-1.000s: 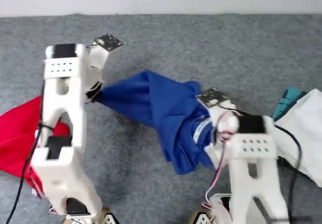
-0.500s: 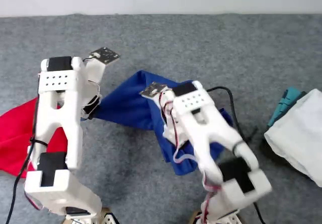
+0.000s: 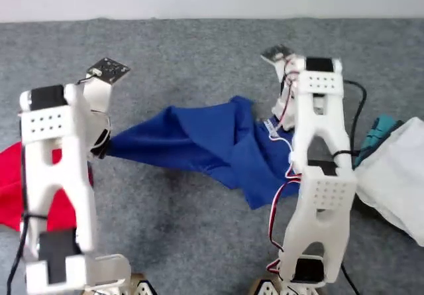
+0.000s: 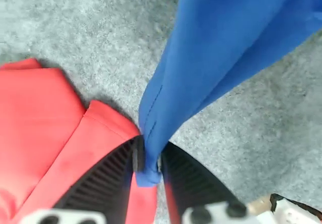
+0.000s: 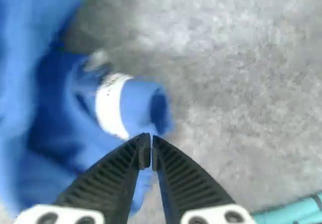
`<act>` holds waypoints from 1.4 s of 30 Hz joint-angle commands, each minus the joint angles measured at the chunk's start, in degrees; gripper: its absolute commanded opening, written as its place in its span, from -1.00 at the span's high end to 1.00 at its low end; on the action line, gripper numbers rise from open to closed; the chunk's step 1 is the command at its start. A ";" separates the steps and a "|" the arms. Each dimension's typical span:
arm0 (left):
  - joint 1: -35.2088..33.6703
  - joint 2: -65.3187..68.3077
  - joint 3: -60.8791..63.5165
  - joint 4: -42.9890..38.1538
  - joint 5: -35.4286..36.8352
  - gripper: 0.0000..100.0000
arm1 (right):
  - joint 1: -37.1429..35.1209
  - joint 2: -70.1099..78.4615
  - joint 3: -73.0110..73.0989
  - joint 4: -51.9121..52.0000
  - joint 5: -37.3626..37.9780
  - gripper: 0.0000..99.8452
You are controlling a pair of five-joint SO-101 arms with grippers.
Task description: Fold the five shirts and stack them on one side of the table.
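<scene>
Since the earlier frame, the right arm is moved toward the far side of the grey carpeted worktop [image 3: 199, 50], and the crumpled blue cotton shirt [image 3: 199, 146] is drawn out longer between the arms. One end is clamped in the left tool [image 4: 148, 156], by the flat red shirt [image 4: 45, 113]. The right tool [image 5: 151, 144] is closed at the labelled collar; whether fabric is pinched cannot be told.

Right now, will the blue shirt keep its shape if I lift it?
Probably floppy: the blue shirt drapes in folds from the left gripper. Likely light, but the pinched edge lifts only one end of it. The fuzzy grey table may drag on it.
</scene>
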 commanded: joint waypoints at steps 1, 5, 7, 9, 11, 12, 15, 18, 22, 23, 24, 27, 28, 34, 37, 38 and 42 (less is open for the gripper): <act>1.58 -7.91 3.38 1.49 0.44 0.97 | -1.45 -0.13 -12.13 8.13 -0.26 0.98; 2.73 -10.90 9.19 1.41 0.44 0.97 | -2.77 -3.82 -11.16 8.04 -1.93 0.98; 2.46 -11.25 10.86 1.32 0.44 0.97 | -3.74 -5.76 -7.82 8.22 -2.02 0.98; 2.02 -11.52 11.91 1.32 0.44 0.97 | -4.62 -9.45 -1.67 8.13 -1.93 0.98; 1.76 -11.52 12.26 1.23 0.44 0.97 | -6.37 -13.32 6.15 8.13 -1.85 0.98; 1.76 -11.60 12.53 0.79 0.44 0.97 | -7.34 -15.34 10.64 8.04 -1.85 0.98; 1.76 -11.60 12.53 0.62 0.44 0.97 | -10.86 -20.35 22.51 8.04 -1.76 0.98; 1.85 -11.60 12.35 0.09 0.44 0.97 | -14.29 -22.81 32.18 7.87 -1.76 0.98; 1.85 -11.34 12.53 -0.44 0.44 0.97 | -16.48 -21.41 39.47 7.34 -1.76 0.98; 1.85 -11.43 12.53 -0.53 0.53 0.97 | -16.40 -20.62 40.18 6.55 -1.76 0.98; 1.85 -11.43 12.53 -0.53 0.53 0.97 | -16.22 -19.65 40.35 5.76 -1.76 0.98; 1.85 -11.52 12.53 -0.53 0.53 0.97 | -14.37 -17.45 40.26 3.47 -1.76 0.98; 1.85 -11.52 12.53 -0.53 0.53 0.97 | -14.11 -17.36 39.82 3.82 -1.76 0.98; 1.85 -11.43 12.62 -0.53 0.53 0.97 | -13.58 -27.03 40.97 8.04 -1.76 0.98; 2.02 -11.43 12.35 -0.62 0.53 0.97 | -15.16 -32.22 45.80 8.04 -1.76 0.98; 2.11 -11.34 12.35 -0.62 0.53 0.97 | -15.78 -33.36 47.56 8.04 -1.76 0.98; 2.11 -11.25 12.44 -0.62 0.53 0.97 | -17.71 -33.80 53.45 5.93 -1.76 0.98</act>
